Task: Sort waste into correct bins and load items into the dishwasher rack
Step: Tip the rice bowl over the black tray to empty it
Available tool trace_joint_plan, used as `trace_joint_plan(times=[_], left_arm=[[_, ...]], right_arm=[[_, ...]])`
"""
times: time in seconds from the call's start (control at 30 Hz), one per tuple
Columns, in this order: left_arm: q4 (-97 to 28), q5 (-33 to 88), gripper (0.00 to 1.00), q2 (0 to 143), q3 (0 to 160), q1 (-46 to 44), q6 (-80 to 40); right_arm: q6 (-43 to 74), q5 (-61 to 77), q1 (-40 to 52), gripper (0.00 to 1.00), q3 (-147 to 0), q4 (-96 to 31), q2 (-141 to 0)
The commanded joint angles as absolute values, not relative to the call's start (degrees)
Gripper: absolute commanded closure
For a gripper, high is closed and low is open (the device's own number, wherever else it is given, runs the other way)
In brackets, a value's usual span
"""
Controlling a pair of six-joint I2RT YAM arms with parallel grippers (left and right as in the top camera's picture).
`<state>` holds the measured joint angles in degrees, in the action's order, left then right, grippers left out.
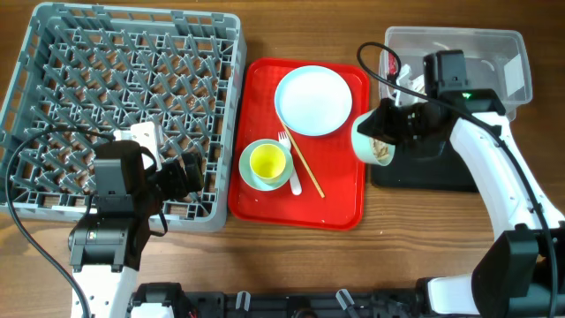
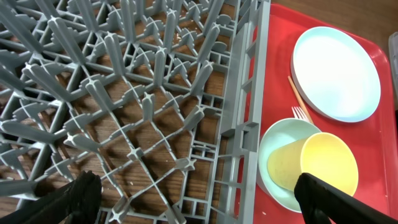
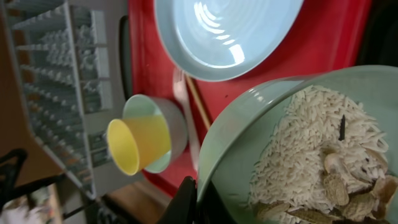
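Rice (image 3: 305, 143) and a few brown scraps fill the mint bowl (image 3: 249, 124) that looms across the lower right of the right wrist view. The right gripper (image 3: 198, 198) is clamped tight on the bowl's rim, one finger inside and one outside. From overhead, this bowl hangs tipped on its side at the right of the frame, at the left edge of the black tray (image 1: 415, 174), just past the red tray (image 1: 335, 208). The clear tub (image 1: 512, 53) sits behind it at the upper right.

The step in hand looks like emptying the food scraps. None of the rice can be seen in the black tray, so the next move calls for a steeper tilt with the bowl's mouth fully over that tray, so nothing spills on the wood.

Waiting on the red tray are the plate (image 1: 313, 100), the second bowl (image 1: 250, 173) with the yellow cup (image 1: 267, 162) in it, the fork (image 1: 289, 152) and the chopsticks (image 1: 306, 170). The grey rack (image 1: 132, 88) at the upper left holds nothing. The left gripper (image 2: 196, 182) hovers over the rack's lower right corner with its jaws spread wide and empty.
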<state>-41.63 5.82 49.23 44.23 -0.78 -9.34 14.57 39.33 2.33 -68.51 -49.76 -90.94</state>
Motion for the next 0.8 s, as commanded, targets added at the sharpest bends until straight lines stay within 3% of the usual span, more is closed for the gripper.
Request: trace_joint_plan(times=[0.0, 0.23, 0.77], left_arm=[[-41.6, 5.7, 0.0, 49.2, 45.2, -0.5, -9.8], [-41.6, 5.7, 0.0, 49.2, 45.2, -0.5, -9.9], [-41.6, 5.7, 0.0, 49.2, 45.2, -0.5, -9.9]], right_arm=[[10.2, 51.5, 0.4, 0.96, -66.3, -48.2, -90.2], [10.6, 57.2, -3.1, 0.96, -62.9, -43.5, -90.2], [11.3, 73.2, -20.4, 0.96, -57.2, -38.2, -95.5]])
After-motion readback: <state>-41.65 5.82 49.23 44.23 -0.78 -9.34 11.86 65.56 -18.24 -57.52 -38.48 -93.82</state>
